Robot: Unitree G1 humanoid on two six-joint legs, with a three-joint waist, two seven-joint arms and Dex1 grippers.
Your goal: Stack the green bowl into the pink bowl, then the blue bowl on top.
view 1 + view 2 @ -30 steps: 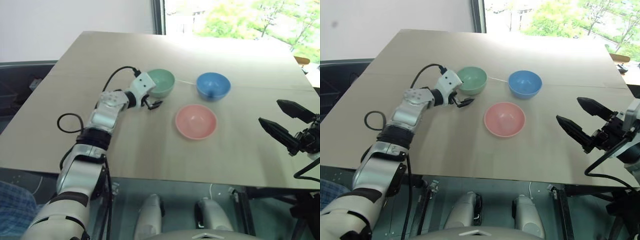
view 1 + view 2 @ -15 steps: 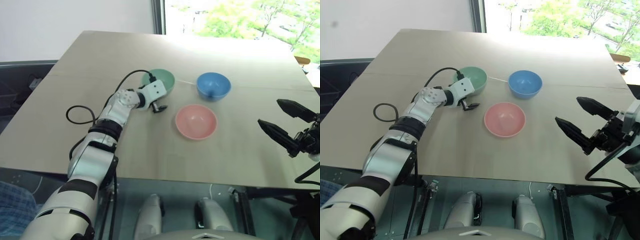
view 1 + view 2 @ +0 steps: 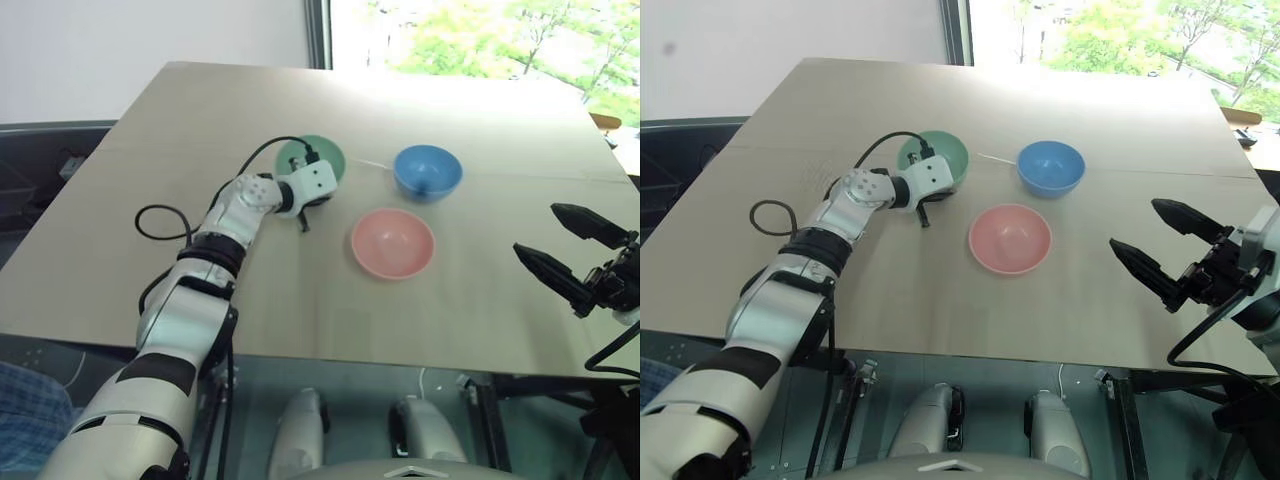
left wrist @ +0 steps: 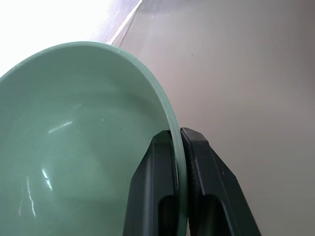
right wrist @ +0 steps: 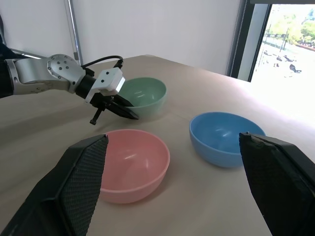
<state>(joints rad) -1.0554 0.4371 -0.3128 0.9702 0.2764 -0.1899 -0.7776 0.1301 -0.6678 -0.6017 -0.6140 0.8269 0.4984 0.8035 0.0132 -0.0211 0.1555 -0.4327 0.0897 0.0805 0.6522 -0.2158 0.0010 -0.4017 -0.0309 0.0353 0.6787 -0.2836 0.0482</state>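
Left pincer [image 4: 178, 135] clamped tight on the near rim of the green bowl [image 3: 322, 157], one finger inside the wall, one outside. Left arm stretched forward across the surface [image 3: 200, 130], wrist angled down and toward the right, black cable looping behind it. Green bowl upright, mouth facing up. Right pincer [image 3: 565, 250] spread wide and empty, held above the right part of the surface, fingers aimed toward the bowls. Three bowls in all, one of each colour. Blue bowl [image 3: 427, 171] upright, right of the green one and apart from it. Pink bowl [image 3: 392, 242] upright, nearer the robot, between and below those two, touching neither.
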